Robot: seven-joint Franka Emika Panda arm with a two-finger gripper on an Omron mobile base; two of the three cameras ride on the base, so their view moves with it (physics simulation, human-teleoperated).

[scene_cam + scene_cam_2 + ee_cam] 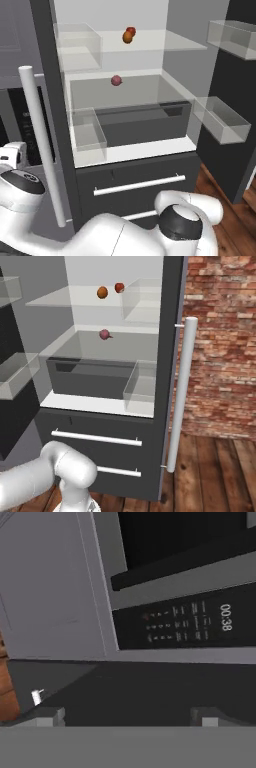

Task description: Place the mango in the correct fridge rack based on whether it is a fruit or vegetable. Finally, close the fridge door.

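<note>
— Largest item first?
— The fridge door (235,125): tall, dark grey, standing wide open at the right of the left base view, with clear bins (222,119) on its inner face.
— And its twin?
— A like door (172,356) on the other side, also swung open, long white bar handle (181,393) running down its edge.
— Next down?
— The fridge rack (165,42): a wide translucent shelf high in the compartment. Under it, a dark grey box-shaped drawer (130,107), then two dark drawer fronts with white pulls (139,185).
— Beyond the fridge?
— A dark microwave panel (190,624) with a clock readout, seen from the hand view. Brick wall (220,346), wooden floor (215,471).
— Small entries?
— The mango (127,37), orange, resting on that upper rack, touching or just beside a small red fruit (131,31). A pinkish-red ball (116,80) lies one level lower.
— The gripper?
— Gripper (127,717): two fingertips set well apart, released, nothing between them, facing the microwave.
</note>
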